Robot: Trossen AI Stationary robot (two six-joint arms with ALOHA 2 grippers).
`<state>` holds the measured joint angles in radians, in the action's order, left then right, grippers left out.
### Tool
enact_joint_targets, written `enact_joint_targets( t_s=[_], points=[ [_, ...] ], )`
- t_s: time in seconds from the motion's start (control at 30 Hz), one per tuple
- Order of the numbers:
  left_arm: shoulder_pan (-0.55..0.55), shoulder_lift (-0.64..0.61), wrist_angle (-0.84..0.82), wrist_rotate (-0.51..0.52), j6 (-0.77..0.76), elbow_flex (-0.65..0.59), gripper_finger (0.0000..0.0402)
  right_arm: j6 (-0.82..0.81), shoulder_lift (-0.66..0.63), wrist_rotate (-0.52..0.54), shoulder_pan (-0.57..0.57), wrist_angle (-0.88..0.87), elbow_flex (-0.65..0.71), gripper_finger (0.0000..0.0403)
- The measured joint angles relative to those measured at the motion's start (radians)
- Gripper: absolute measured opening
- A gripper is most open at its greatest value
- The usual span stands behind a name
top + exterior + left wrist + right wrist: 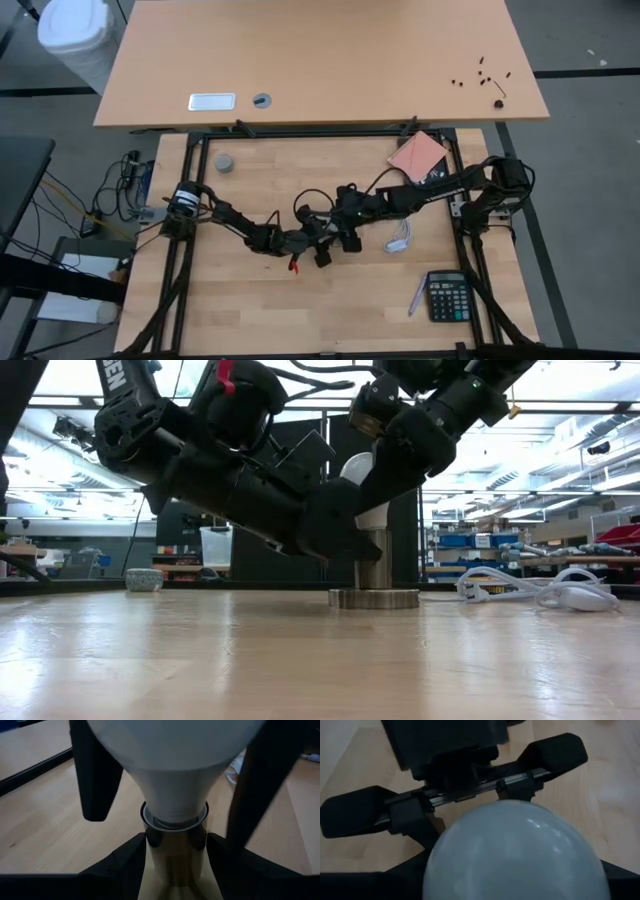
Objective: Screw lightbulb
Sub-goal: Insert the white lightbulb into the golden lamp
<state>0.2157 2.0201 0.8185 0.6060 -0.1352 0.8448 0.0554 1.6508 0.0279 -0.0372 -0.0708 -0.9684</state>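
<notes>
The white lightbulb (358,472) stands upright with its narrow neck (175,805) in the metallic socket (374,565), which stands on its round disc base (374,598) on the table. My left gripper (175,870) comes in low from the table's left and is shut on the socket. My right gripper (392,460) comes down from the right and is shut on the bulb's head, which fills the right wrist view (515,855). In the high view both grippers (322,248) (342,230) meet mid-table and hide bulb and socket. My left gripper pinches the socket's metal barrel (175,855) between its two fingers (125,865), below the rim. The fingers come nearly level from the table's left. The socket stands upright, its base on the table. My right gripper holds the bulb's rounded head (165,750) between its two fingers (97,780), one on each side. The fingers slant down from above and from the right. The bulb stands upright, its neck in the socket's mouth (175,817).
The socket's white cord (540,590) lies coiled to the right of it (400,238). A grey round cap (224,162) sits at the far left. A pink pad (417,155) lies at the far right, a calculator (447,296) and pen (415,297) at the near right.
</notes>
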Motion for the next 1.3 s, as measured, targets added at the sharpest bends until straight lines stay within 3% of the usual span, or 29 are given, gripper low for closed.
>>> enact_joint_targets(
  t_s=[0.5, 0.87, 1.3],
  points=[
    [0.007, 0.001, 0.085, -0.029, 0.037, 0.0, 0.0226, 0.005, -0.002, 0.005, -0.002, -0.025, 0.0, 0.0274],
    [0.001, 0.129, 0.296, -0.038, 0.054, 0.0, 0.0238, 0.001, -0.002, 0.006, -0.002, -0.024, 0.0, 0.0274],
    [-0.024, 0.13, 0.285, -0.033, 0.067, 0.014, 0.0206, -0.011, -0.002, -0.012, -0.002, 0.003, 0.0, 0.0275]
  ],
)
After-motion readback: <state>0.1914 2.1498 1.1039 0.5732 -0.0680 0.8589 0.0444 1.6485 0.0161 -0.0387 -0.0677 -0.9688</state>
